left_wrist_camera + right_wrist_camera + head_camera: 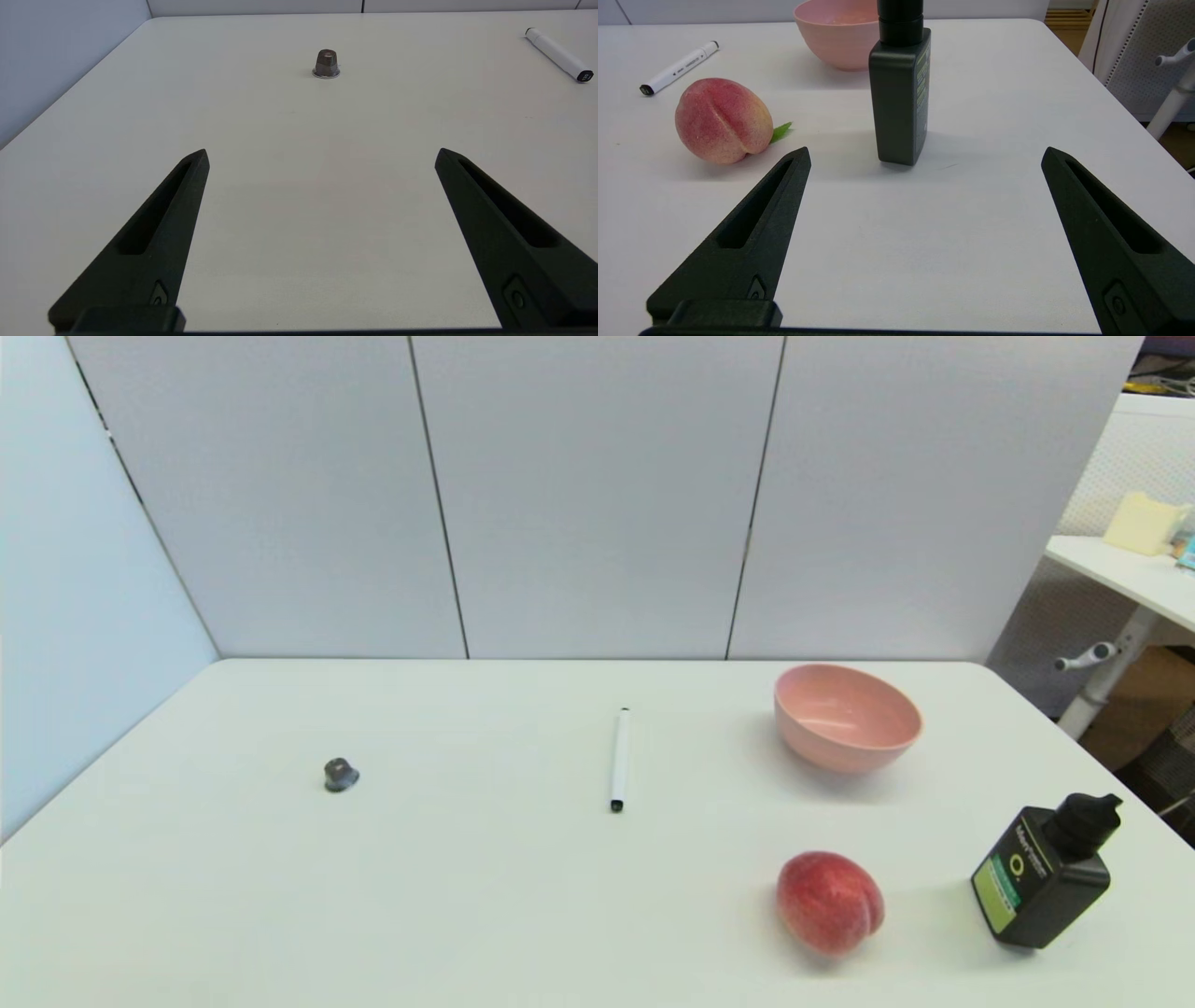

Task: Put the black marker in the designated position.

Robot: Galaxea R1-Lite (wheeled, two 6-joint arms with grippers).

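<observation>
The black marker (619, 760), a slim white pen with black tips, lies near the middle of the white table, pointing away from me; it also shows in the left wrist view (558, 54) and the right wrist view (678, 68). Neither arm appears in the head view. My left gripper (321, 156) is open over bare table at the near left, well short of the marker. My right gripper (926, 156) is open at the near right, just in front of the black bottle. The designated position is unmarked white tabletop and cannot be told apart.
A small dark grey knob-like lump (340, 774) stands at the left. A pink bowl (845, 717) sits at the back right, a peach (829, 902) at the front right, and a black bottle with a green label (1042, 872) beside it. Grey panels wall the table's back and left.
</observation>
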